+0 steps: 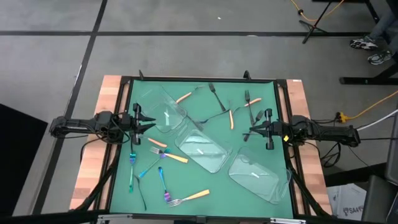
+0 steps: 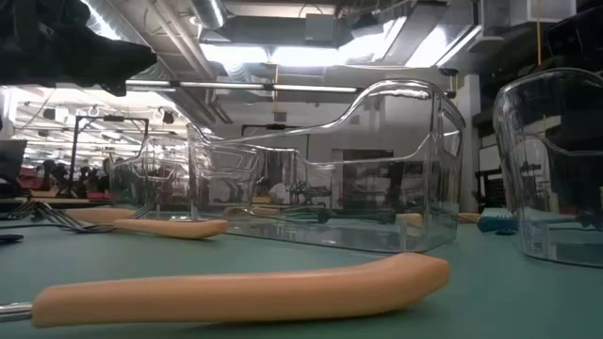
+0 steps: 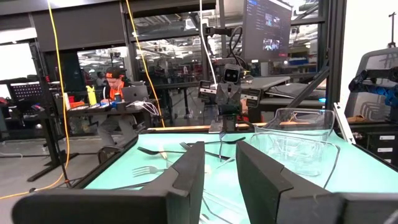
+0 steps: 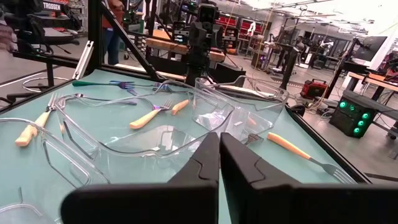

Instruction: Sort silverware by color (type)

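The silverware lies scattered on the green mat. Orange-handled forks lie at the far side (image 1: 231, 118) and near the front (image 1: 196, 195). One orange handle (image 2: 245, 290) fills the low view's foreground. Iridescent blue-purple pieces (image 1: 132, 168) lie at the left front. Dark forks (image 1: 215, 97) rest near the far edge. My left gripper (image 1: 149, 122) (image 3: 221, 171) hovers open above the mat's left side. My right gripper (image 1: 247, 132) (image 4: 219, 152) is shut above the right side. Neither touches anything.
Three clear plastic trays sit in a slanting row across the mat: one far left (image 1: 166, 112), one in the middle (image 1: 202, 151), one near right (image 1: 258, 175). A black frame (image 1: 199, 79) borders the mat. Wooden table strips (image 1: 93, 155) flank it.
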Action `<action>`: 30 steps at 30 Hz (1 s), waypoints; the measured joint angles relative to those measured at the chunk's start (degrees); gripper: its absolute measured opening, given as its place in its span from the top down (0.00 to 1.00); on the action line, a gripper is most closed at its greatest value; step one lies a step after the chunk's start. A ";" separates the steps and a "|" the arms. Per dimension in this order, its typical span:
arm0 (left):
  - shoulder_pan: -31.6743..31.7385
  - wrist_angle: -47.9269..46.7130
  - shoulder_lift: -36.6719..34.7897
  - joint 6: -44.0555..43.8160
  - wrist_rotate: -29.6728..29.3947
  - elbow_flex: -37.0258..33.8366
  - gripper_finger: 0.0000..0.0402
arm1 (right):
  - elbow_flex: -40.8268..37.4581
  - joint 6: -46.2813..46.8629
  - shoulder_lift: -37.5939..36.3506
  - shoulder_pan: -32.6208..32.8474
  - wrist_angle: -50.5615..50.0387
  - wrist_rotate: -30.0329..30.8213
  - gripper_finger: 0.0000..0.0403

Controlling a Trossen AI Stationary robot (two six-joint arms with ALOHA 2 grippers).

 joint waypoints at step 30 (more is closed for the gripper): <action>-0.02 0.02 0.01 0.00 0.00 -0.02 0.79 | -0.09 15.90 0.01 -0.02 3.03 9.73 0.99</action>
